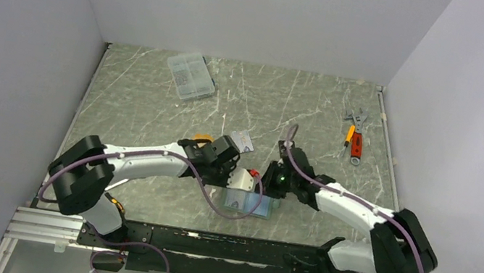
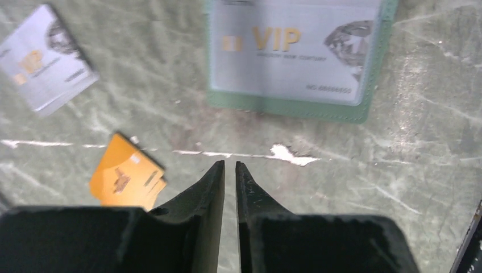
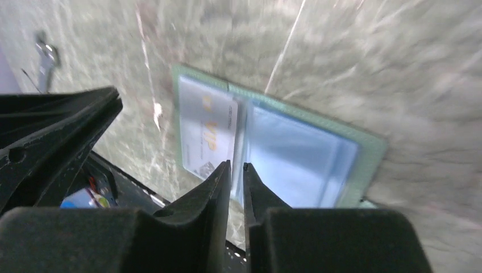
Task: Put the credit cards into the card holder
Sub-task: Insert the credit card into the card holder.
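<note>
White-walled enclosure around a grey-green marbled tabletop [image 1: 154, 115]; near its front edge, just ahead of the black rail at the arm bases, lies the small grey-green folding card holder [image 2: 290, 109], opened flat with its light blue lining up. One pocket already holds a silvery plastic card with gold VIP lettering [image 2: 284, 51]. Two cards remain loose on the marble: a silvery-white rectangular card with dark marks [image 2: 45, 60] and an orange-gold card [image 2: 125, 179], near each other and a little farther out than the holder. The left gripper [image 2: 230, 165] hovers over bare marble between the orange-gold card and the holder, its fingers pressed almost together with only a slit between them and nothing in it. The right gripper [image 3: 236, 165] hangs over the holder's fold, likewise nearly closed and empty. The cards look light, stiff and slick, lying flush on the stone, so a straight pinch from above will likely slide off; tipping a short edge up or dragging a card until a lip is free seems the surer hold. The holder looks soft and may shift or fold when a card is pushed in, so the right arm pinning its free flap would help. Room is tight by the rail and between the two wrists; the middle of the table is open, with a clear plastic compartment box [image 1: 191, 76] and orange-handled hand tools [image 1: 354, 148] well apart at the far side.
</note>
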`<state>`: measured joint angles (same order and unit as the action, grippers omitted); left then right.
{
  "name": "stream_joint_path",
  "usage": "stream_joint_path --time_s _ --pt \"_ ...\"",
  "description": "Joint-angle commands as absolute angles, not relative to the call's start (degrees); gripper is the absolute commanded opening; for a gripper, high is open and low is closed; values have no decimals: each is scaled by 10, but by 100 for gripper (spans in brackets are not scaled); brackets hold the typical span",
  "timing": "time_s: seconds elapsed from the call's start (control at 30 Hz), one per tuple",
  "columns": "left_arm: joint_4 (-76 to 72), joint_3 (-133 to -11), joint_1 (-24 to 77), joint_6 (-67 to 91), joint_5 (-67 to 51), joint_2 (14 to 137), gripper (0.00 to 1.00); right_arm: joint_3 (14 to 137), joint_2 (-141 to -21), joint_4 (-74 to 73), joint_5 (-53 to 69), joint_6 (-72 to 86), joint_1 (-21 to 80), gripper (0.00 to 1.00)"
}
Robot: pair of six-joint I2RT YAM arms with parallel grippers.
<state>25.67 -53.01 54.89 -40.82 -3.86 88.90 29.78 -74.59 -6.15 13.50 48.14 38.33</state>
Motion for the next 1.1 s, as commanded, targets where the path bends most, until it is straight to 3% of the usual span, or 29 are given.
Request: stream_joint_path --time_s 0.0,0.17,0.3,0.33,0.37,0.4,0.43,0.5,0.57,1.07 --pt "308 -580 526 -401 -65 836 20 350 -682 -113 135 448 313 25" --pt "317 -634 502 -399 -64 820 23 423 -664 -140 140 386 232 55" --pt "329 -718 487 -399 -54 837 31 443 -684 -102 127 361 164 98" --pt "332 -736 484 -398 -44 851 37 443 -696 -91 138 366 142 99" --pt "334 -755 481 -387 -25 867 51 446 -713 -80 148 367 116 100" --pt "340 -775 477 -374 4 885 73 452 -735 -76 156 364 101 100" --pt "357 -798 472 -372 19 907 82 463 -757 -81 159 357 90 100" --pt "395 -833 448 -370 -11 938 85 480 -797 -88 153 345 78 100" --pt "380 -842 428 -355 -42 946 98 486 -821 -83 146 340 69 100" --pt "275 -943 422 -316 -129 1111 99 487 -940 20 215 347 -20 100"
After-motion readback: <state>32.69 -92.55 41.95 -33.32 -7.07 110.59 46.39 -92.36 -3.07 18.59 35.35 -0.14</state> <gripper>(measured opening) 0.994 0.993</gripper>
